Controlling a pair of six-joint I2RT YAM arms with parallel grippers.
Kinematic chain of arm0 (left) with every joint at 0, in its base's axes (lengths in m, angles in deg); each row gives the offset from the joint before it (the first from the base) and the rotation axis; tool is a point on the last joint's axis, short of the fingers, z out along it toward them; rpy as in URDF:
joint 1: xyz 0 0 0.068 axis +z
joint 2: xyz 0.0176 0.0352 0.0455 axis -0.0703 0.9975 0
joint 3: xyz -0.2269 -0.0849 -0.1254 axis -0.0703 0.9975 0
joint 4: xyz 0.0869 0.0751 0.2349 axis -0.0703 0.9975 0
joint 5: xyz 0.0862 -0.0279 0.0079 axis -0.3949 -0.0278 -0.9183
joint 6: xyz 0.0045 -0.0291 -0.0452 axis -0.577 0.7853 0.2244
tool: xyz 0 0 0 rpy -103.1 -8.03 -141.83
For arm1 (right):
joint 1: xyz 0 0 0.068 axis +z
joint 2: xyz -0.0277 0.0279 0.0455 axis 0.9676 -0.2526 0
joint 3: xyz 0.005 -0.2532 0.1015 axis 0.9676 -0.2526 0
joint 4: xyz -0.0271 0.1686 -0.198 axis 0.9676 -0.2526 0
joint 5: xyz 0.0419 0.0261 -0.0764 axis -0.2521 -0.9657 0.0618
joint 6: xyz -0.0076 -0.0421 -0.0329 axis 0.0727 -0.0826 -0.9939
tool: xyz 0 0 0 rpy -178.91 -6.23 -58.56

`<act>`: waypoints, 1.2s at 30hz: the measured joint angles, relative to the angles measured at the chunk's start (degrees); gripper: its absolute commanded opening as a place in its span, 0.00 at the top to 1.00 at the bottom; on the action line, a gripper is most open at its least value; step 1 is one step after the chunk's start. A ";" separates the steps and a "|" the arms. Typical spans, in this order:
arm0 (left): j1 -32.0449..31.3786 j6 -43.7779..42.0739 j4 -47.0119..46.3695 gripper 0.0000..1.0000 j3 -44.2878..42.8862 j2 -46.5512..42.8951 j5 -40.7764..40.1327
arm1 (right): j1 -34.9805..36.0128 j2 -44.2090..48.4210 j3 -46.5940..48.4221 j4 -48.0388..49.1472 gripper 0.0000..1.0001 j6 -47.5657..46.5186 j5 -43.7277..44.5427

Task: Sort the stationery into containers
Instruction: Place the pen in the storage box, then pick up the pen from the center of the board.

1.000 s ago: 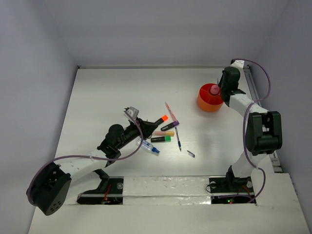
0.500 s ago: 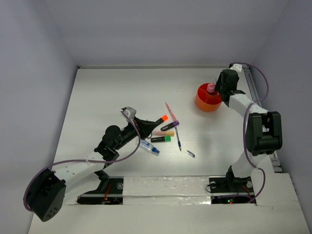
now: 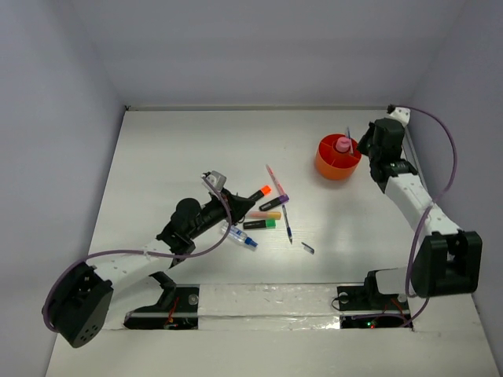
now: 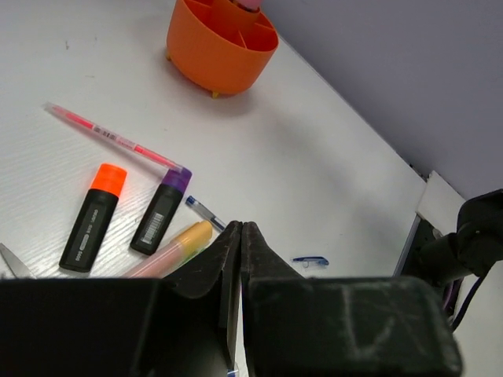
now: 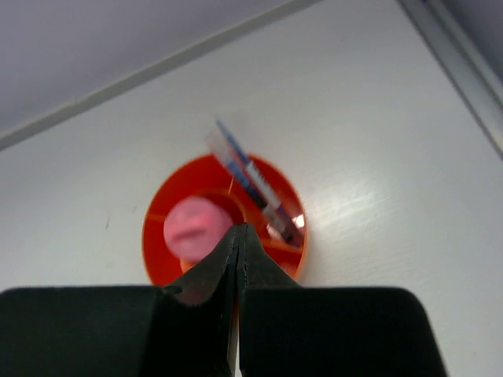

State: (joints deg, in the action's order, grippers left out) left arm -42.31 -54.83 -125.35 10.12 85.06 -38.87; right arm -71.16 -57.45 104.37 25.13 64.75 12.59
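Right wrist view: my right gripper (image 5: 238,228) has its fingers pressed together on nothing, just over the orange cup (image 5: 151,236).
Cup: near the far right corner of the tabletop (image 5: 377,118); thin blue pens (image 5: 250,182) lean in it beside the pink knob (image 5: 192,228).
Left gripper (image 4: 240,226): jaws together, empty, above the loose stationery (image 3: 273,203).
Stationery: mid-tabletop; orange highlighter (image 4: 94,218), purple highlighter (image 4: 161,210) and yellow-pink highlighter (image 4: 177,247) lie close together.
Risk: descending closed, I'd shove the highlighters; opened wide, I might catch two. A nudge from my right could tip the pens out.
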 measured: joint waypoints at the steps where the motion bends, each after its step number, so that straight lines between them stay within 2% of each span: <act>1: -0.26 0.00 0.07 1.00 -0.35 1.01 0.15 | 0.20 2.34 -2.32 0.61 1.00 0.92 -2.16; 5: -1.42 -0.02 0.37 1.00 -1.57 4.70 0.81 | 4.22 7.89 -9.97 0.13 1.00 3.69 -8.94; 9: -2.23 -0.02 0.42 1.00 -1.97 5.92 0.98 | 14.45 9.60 -14.95 -2.82 1.00 5.22 -14.16; 11: -2.38 0.00 0.37 1.00 -2.40 6.49 0.96 | 19.61 10.29 -16.55 -4.52 0.90 6.01 -16.98; 12: -2.62 0.02 0.28 1.00 -2.56 6.67 0.94 | 21.84 10.82 -17.66 -4.76 0.80 6.64 -17.99; 13: -2.69 0.02 0.28 1.00 -2.75 6.82 0.94 | 23.71 11.43 -18.84 -5.01 0.64 7.21 -18.80; 16: -2.91 0.02 0.31 1.00 -3.41 7.37 0.90 | 27.41 12.44 -22.08 -6.12 0.49 8.48 -20.79; 19: -3.30 0.02 0.35 1.00 -3.85 7.56 0.72 | 30.23 10.75 -23.15 -7.80 0.49 9.29 -21.64; 22: -3.41 0.00 0.57 1.00 -4.66 8.09 0.61 | 32.61 7.61 -23.08 -7.98 0.56 9.51 -21.75; 25: -3.41 0.00 0.63 1.00 -4.79 8.07 0.28 | 34.82 3.48 -22.45 -8.41 0.58 9.42 -21.77; 31: -3.41 -0.04 1.57 1.00 -4.79 8.00 -0.74 | 36.37 -3.02 -19.47 -9.53 0.62 8.66 -20.06; 36: -3.41 -0.72 2.45 1.00 -4.79 7.43 -1.75 | 36.37 -3.43 -14.86 -12.50 0.63 7.17 -15.17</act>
State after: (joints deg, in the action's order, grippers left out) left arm -45.72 -55.55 -122.91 5.33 92.49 -40.62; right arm -34.79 -60.88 89.50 12.63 71.92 -2.58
